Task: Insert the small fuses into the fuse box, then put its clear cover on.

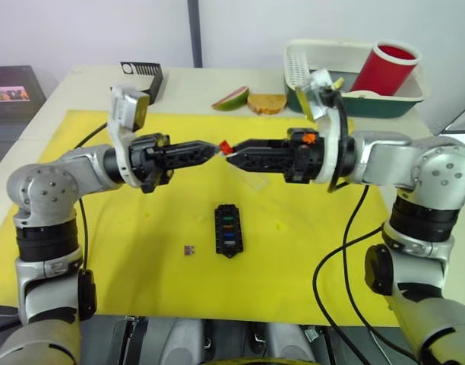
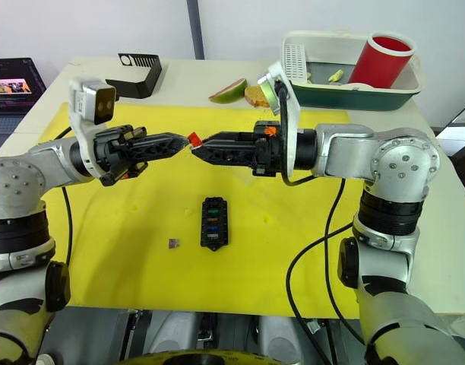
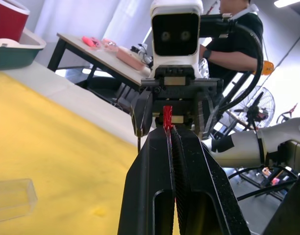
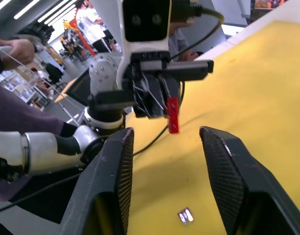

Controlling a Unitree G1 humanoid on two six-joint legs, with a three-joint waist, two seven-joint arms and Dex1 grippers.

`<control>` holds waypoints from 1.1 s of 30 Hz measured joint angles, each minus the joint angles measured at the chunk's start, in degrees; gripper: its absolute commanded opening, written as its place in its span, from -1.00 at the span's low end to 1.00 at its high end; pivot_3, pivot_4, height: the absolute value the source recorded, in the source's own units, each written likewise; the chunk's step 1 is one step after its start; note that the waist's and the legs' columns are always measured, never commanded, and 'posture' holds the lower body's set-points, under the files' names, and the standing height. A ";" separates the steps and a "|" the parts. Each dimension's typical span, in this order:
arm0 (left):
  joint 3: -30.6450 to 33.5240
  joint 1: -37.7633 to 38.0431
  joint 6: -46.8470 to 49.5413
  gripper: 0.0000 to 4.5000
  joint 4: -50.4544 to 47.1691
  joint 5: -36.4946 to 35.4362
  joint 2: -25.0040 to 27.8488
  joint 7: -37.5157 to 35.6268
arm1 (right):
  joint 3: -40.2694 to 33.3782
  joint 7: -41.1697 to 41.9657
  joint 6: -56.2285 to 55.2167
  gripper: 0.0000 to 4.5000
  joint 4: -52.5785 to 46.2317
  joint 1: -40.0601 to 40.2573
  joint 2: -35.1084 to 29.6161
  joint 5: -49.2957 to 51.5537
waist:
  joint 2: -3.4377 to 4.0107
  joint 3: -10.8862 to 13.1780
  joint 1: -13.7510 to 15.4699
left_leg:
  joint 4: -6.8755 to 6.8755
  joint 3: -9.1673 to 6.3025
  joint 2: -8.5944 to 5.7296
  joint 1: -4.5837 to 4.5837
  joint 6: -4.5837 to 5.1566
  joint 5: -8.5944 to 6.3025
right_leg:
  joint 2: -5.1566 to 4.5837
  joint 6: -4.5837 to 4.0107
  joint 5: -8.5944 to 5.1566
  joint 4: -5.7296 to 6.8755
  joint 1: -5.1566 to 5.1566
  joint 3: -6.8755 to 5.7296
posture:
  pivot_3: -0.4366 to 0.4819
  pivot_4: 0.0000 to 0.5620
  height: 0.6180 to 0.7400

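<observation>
Above the yellow mat [image 1: 126, 228] my two grippers meet tip to tip. My left gripper [image 1: 214, 150] is shut on a small red fuse [image 1: 225, 145], which also stands out at its fingertips in the left wrist view [image 3: 167, 116]. Facing it, my right gripper [image 4: 164, 133] is open, its fingers on either side of the red fuse [image 4: 173, 115] without touching it. Below them on the mat lies the black fuse box [image 1: 229, 230], with amber, green and blue fuses in its slots. One tiny fuse [image 1: 190, 250] lies loose just left of the box. The clear cover [image 3: 10, 198] rests on the mat.
A black slotted stand [image 1: 145, 76] sits at the back left of the table. At the back right is a green and white tub [image 1: 403, 103] with a red cup [image 1: 388, 67] in it. A fruit slice [image 1: 231, 98] and bread [image 1: 267, 103] lie beside it.
</observation>
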 measured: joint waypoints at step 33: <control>-2.04 0.15 -2.96 -1.00 0.52 -0.11 1.10 -1.21 | 6.57 -5.44 -7.71 -0.57 0.30 0.98 -5.70 8.13 | 0.00 0.00 0.05 | 0.00 0.00 0.01 -0.01 0.20 -0.11 | 0.02 0.00 0.00 -0.02 0.00 0.00 | -0.05 -0.47 1.00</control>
